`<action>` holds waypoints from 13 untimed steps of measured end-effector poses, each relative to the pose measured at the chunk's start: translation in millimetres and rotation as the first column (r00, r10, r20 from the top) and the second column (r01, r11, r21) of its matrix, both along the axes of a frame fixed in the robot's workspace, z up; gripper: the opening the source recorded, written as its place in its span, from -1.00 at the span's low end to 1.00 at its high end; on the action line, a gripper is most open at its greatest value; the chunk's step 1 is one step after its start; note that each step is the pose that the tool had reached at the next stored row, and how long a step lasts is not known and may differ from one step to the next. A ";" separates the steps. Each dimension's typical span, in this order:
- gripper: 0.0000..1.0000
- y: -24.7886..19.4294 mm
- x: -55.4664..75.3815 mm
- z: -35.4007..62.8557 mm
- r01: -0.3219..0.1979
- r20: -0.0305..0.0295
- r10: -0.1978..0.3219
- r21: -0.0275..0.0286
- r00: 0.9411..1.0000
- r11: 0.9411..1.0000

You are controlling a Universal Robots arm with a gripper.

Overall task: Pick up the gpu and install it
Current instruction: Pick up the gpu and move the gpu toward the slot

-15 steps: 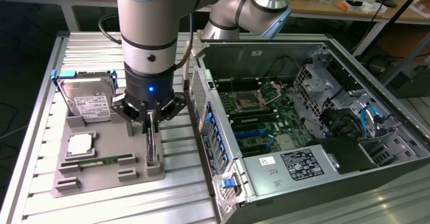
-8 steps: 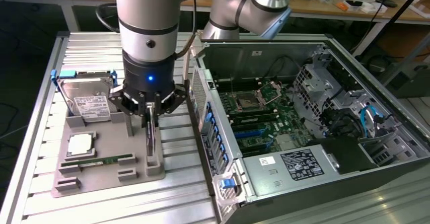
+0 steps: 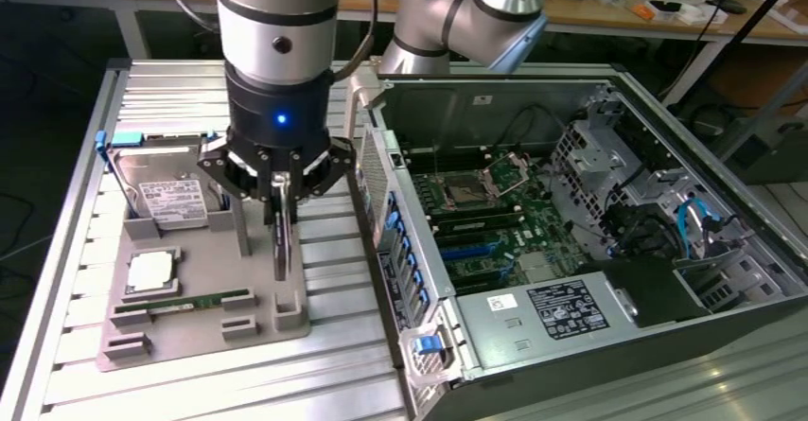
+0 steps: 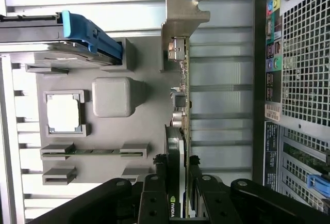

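Gpu [image 3: 280, 246] stands on edge, pinched between the fingers of the gripper [image 3: 278, 192], at the grey parts tray [image 3: 202, 331]; open computer case [image 3: 505, 99] just beside, toward the exterior view's right.

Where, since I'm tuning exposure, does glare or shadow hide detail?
Exterior view: the table slats near the computer case glare pale, and part of the case's interior sits in shadow. Wrist view: the processor is washed out white, while the gripper gripping the gpu reads as a dark silhouette.
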State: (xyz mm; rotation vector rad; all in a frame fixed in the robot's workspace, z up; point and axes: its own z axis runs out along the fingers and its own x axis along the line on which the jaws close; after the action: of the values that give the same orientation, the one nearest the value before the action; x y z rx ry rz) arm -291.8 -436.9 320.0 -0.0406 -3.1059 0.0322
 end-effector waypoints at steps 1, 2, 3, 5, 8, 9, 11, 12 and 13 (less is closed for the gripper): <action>-0.47 0.0 0.0 3.4 0.000 0.000 0.000 0.000 1.000 1.000; -0.47 0.0 0.0 6.9 0.000 0.000 0.000 0.000 1.000 1.000; -0.47 0.0 0.0 10.1 0.000 0.000 0.000 0.000 1.000 1.000; -0.47 0.0 0.0 17.2 0.000 0.000 0.000 0.000 1.000 1.000; -0.47 0.0 0.0 22.6 0.000 0.000 0.000 0.000 1.000 1.000; -0.47 0.0 0.0 23.8 0.000 0.000 0.000 0.000 1.000 1.000; -0.47 0.0 0.0 25.8 0.000 0.000 0.000 0.000 1.000 1.000; -0.47 0.0 0.0 26.5 0.000 0.000 0.000 0.000 1.000 1.000; -0.47 0.0 0.0 27.3 0.000 0.000 0.000 0.000 1.000 1.000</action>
State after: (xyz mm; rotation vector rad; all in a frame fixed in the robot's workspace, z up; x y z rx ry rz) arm -291.7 -436.8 347.2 -0.0405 -3.1059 0.0322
